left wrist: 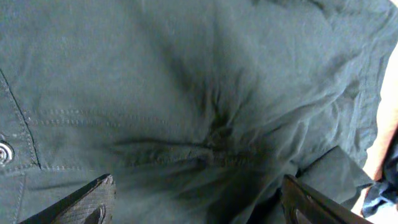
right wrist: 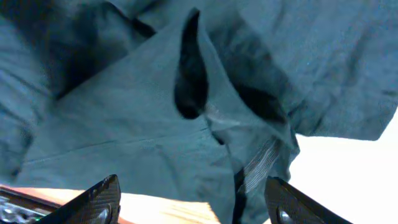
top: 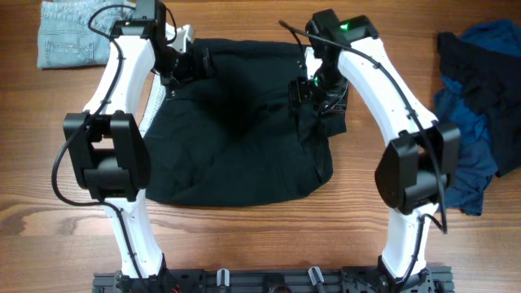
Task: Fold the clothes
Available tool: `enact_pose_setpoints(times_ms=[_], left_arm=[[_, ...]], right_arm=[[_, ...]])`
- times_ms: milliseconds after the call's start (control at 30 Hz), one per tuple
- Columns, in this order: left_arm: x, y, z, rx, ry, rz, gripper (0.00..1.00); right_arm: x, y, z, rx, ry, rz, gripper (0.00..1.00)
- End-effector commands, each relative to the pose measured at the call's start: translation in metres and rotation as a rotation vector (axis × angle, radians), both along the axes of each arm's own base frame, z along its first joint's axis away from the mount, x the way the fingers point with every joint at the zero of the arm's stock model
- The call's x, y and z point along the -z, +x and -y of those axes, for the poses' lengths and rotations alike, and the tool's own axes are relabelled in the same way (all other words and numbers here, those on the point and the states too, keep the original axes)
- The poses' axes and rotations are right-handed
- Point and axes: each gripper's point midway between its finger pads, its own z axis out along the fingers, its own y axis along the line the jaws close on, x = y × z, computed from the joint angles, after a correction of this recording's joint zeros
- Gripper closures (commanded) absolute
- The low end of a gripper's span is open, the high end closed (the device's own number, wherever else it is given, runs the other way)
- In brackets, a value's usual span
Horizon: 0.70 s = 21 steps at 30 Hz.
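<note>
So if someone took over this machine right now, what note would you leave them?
Left gripper: open, over the far-left edge of the black shorts, holding nothing.
Right gripper: open, over their rumpled far-right edge, holding nothing.
Shorts: spread in the middle of the table, between both arms.
Done: laid out roughly flat; no neat fold visible.
Left: probably smooth the right side, then fold.

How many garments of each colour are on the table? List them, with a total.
Black shorts: 1
Light-blue denim garment: 1
Royal-blue garment: 1
Navy garment: 1
Total: 4
</note>
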Motion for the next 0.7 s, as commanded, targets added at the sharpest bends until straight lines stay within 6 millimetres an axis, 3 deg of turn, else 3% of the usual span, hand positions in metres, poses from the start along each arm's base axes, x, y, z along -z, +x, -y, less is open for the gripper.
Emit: enact_pose_setpoints(times_ms=[0, 167, 267, 433, 667], left_arm=[[-0.003, -0.004, 0.002, 0.016, -0.003, 0.004, 0.0], [-0.003, -0.002, 0.002, 0.016, -0.003, 0.012, 0.0], [-0.004, 0.0, 0.002, 0.016, -0.004, 0.022, 0.0], [-0.005, 0.007, 0.003, 0.015, -0.005, 0.051, 0.0], [-0.008, 0.017, 0.003, 0.016, -0.006, 0.098, 0.0]], right_arm=[[0.018, -0.01, -0.011, -0.173, 0.086, -0.058, 0.21], [0.028, -0.021, -0.007, -0.234, 0.079, -0.112, 0.19], [0.023, -0.029, -0.014, -0.289, 0.149, -0.131, 0.19], [0.027, -0.044, -0.009, -0.314, 0.144, -0.188, 0.19], [0.075, -0.054, 0.0, -0.237, 0.088, -0.217, 0.14]])
